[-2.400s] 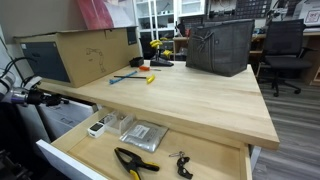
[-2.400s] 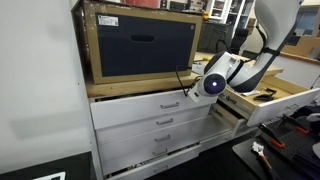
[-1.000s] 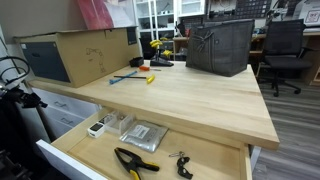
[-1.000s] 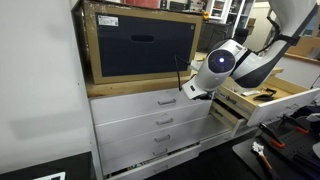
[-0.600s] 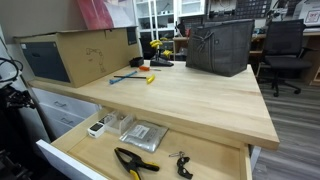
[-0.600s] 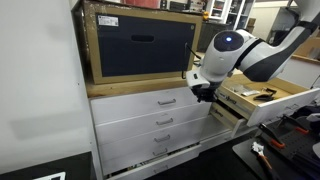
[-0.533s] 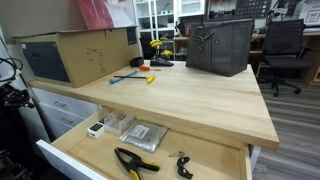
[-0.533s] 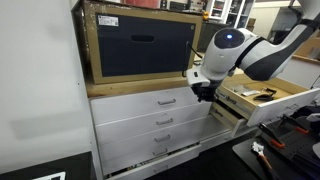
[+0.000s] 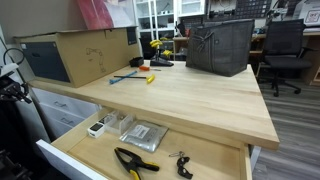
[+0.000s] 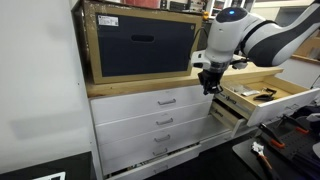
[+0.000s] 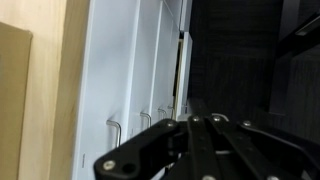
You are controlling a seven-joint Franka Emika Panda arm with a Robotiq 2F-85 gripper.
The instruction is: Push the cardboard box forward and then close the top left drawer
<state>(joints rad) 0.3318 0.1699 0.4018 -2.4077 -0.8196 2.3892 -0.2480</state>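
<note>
The cardboard box stands on the back left of the wooden table; its dark blue end panel faces the camera in an exterior view. Under it, the top left drawer shows only a white front with a handle, level with the fronts below; its inside is hidden. My gripper hangs fingers down in front of that drawer's right end, shut and empty. In the wrist view my gripper is a dark shape over the white drawer fronts. Only a dark bit of my arm shows at the left edge.
A wide light-wood drawer stands open at the front with pliers and keys; it also shows in an exterior view. A dark grey fabric bin and small tools are on the table.
My gripper has lifted away from the top drawer front, swung up and to the right, and now points down at a slant. The box has not moved, but the top left drawer has slid in a little.
</note>
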